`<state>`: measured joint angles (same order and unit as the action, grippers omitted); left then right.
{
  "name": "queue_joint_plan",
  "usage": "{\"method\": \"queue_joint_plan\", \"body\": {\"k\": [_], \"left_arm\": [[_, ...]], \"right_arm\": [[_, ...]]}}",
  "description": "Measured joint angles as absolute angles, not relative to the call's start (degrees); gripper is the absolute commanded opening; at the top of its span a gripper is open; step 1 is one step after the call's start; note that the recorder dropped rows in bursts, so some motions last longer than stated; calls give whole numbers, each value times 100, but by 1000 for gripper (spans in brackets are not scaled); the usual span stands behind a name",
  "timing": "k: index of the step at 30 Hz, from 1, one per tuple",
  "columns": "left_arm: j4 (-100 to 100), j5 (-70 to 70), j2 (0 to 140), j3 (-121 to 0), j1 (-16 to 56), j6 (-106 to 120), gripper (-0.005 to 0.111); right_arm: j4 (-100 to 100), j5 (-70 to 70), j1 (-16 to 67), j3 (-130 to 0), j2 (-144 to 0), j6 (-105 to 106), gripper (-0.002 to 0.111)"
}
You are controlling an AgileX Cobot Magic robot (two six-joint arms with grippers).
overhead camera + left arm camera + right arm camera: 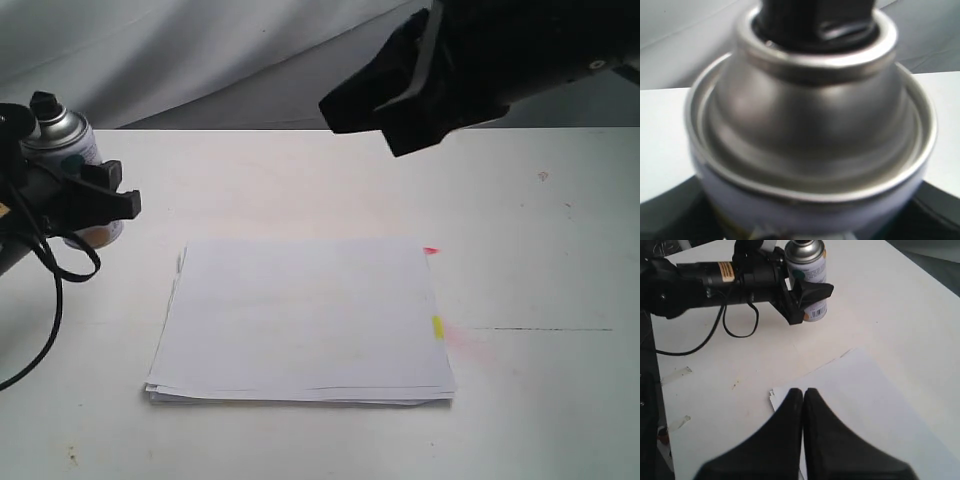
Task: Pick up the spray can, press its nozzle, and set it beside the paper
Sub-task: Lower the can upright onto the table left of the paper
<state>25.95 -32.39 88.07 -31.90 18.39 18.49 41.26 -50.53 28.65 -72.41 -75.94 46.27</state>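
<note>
The spray can (pixel 70 150) is held upright in the air over the table's far left, its silver dome and black nozzle (pixel 44 104) on top. My left gripper (pixel 95 195) is shut on the can's body; the left wrist view shows the dome (pixel 810 120) and nozzle (pixel 815 17) up close, blurred. In the right wrist view the same can (pixel 810 275) sits in the left gripper's black fingers (pixel 810 292). The paper (pixel 305 320) lies flat mid-table, with pink and yellow tabs on its right edge. My right gripper (pixel 803 392) is shut and empty, raised above the paper's (pixel 875 405) corner.
A black cable (pixel 45 300) loops from the left arm down over the table's left side. A white cloth backdrop (pixel 150 50) hangs behind the table. A faint pink stain (pixel 470 340) marks the table right of the paper.
</note>
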Motion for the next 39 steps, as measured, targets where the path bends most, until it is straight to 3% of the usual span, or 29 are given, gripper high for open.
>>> {"method": "queue_joint_plan", "body": {"k": [16, 39], "left_arm": [[1908, -4777, 10305, -2943, 1839, 1144, 0], [1869, -5012, 11069, -2943, 1839, 193, 0]], "right_arm": [[4126, -5053, 2865, -7236, -7478, 4499, 0], [4083, -5053, 2865, -7236, -7478, 4499, 0]]}}
